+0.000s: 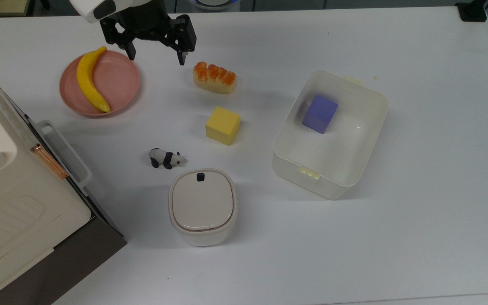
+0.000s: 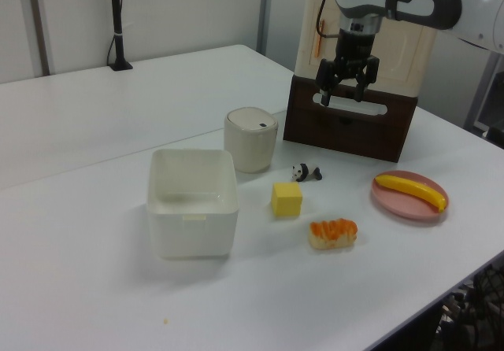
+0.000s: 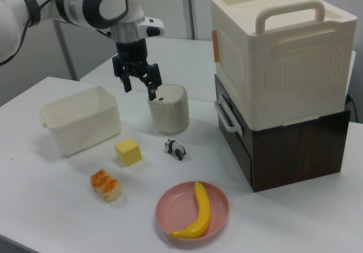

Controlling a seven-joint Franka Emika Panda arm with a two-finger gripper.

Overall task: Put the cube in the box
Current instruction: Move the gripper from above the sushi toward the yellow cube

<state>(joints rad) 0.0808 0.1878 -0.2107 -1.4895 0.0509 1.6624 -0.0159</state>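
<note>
cube (image 1: 223, 125) yellow | box (image 1: 369, 148) cream-white, pale yellow clips | purple cube (image 1: 320, 113) | plate (image 1: 121, 82) pink | banana (image 1: 89, 80) yellow | panda (image 1: 166, 158) black-and-white | gripper (image 1: 156, 58) black
</note>
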